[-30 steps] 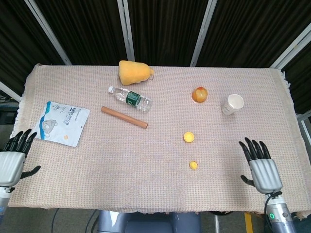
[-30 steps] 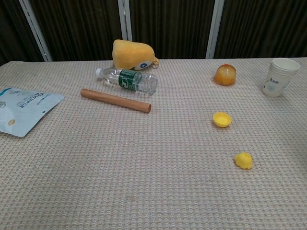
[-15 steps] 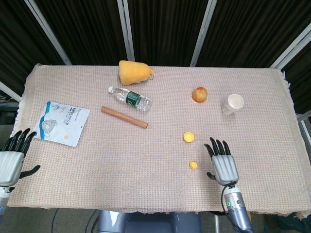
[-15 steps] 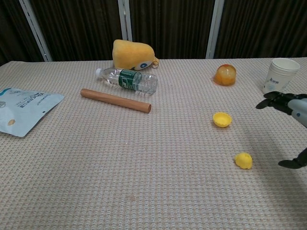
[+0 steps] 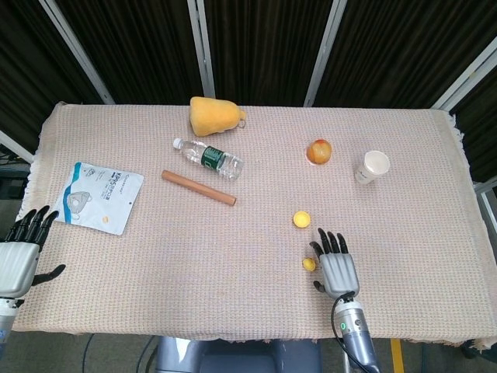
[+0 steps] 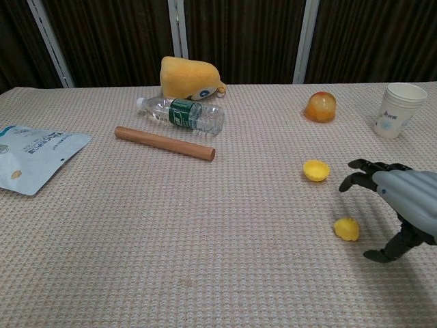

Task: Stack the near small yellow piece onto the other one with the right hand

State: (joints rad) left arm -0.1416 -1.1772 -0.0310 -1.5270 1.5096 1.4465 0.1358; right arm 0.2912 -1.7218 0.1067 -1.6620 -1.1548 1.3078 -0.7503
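Note:
The near small yellow piece (image 5: 309,264) (image 6: 346,229) lies on the cloth toward the table's front right. The other yellow piece (image 5: 300,220) (image 6: 316,170), a shallow cup shape, sits a little farther back. My right hand (image 5: 335,268) (image 6: 403,205) hovers just right of the near piece, fingers spread and holding nothing, thumb low beside the piece. My left hand (image 5: 19,252) is open off the table's front left corner, seen only in the head view.
A paper cup (image 5: 373,166) (image 6: 397,109) and an orange ball (image 5: 319,151) (image 6: 321,106) stand at the back right. A wooden rod (image 5: 198,187), a water bottle (image 5: 208,157), a yellow plush (image 5: 214,115) and a white packet (image 5: 99,196) lie to the left.
My right hand has moved left across the front of the table, from near the right edge to beside the near yellow piece. The left hand and the objects stayed put.

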